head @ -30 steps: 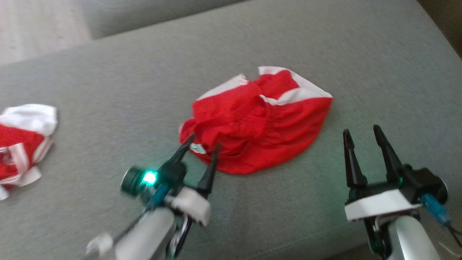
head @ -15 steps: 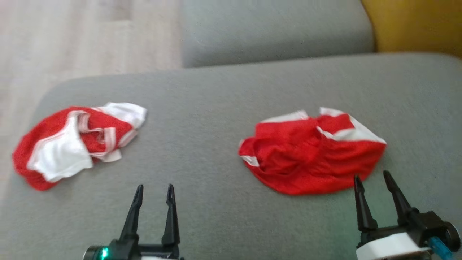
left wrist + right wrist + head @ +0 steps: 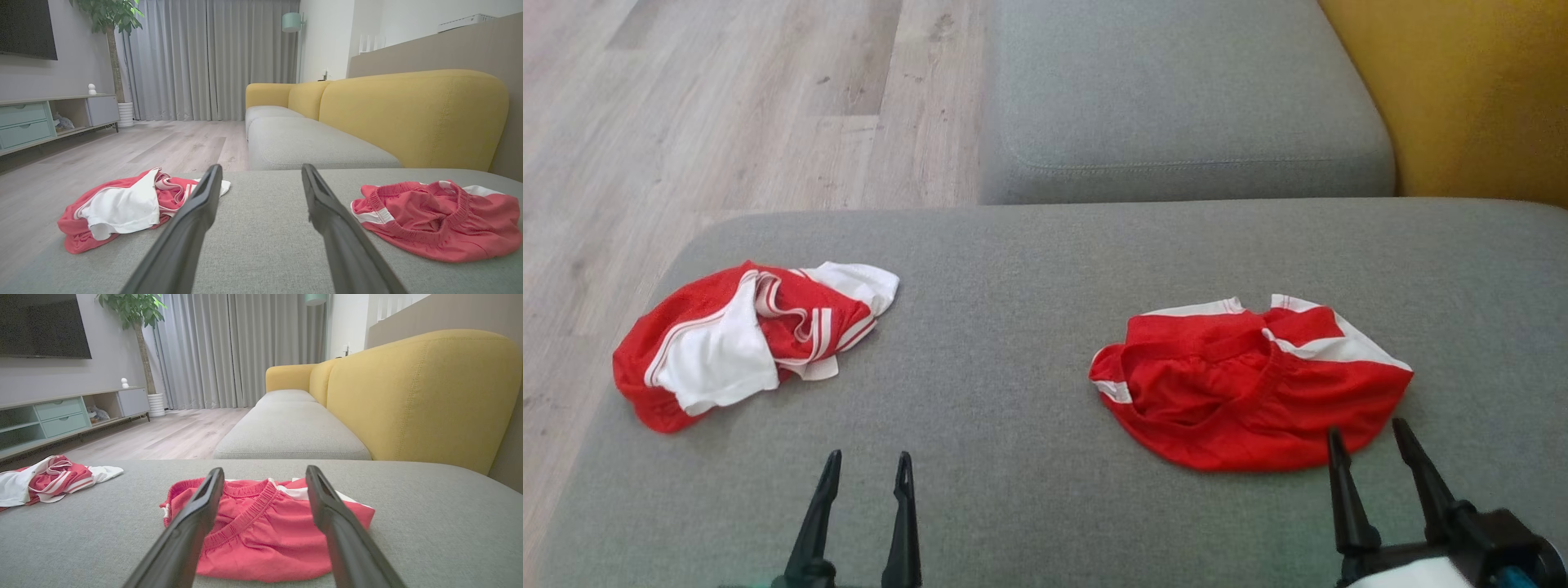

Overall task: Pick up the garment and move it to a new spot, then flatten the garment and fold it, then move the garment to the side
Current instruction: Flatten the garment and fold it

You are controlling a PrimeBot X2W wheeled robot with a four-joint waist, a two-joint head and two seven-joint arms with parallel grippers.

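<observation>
The left tool (image 3: 867,455) and right tool (image 3: 1367,429) hover spread and empty over the sofa seat (image 3: 1013,343), probably ready to fetch the crumpled garment (image 3: 752,343)

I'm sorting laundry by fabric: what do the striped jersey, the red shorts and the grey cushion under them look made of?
Jersey: thin matte sports knit, probably polyester; it crumples softly and the red looks finely meshed. Shorts: similar light red knit, with a gathered elastic waistband. Cushion: coarse grey woven upholstery, matte, visibly flecked.
</observation>
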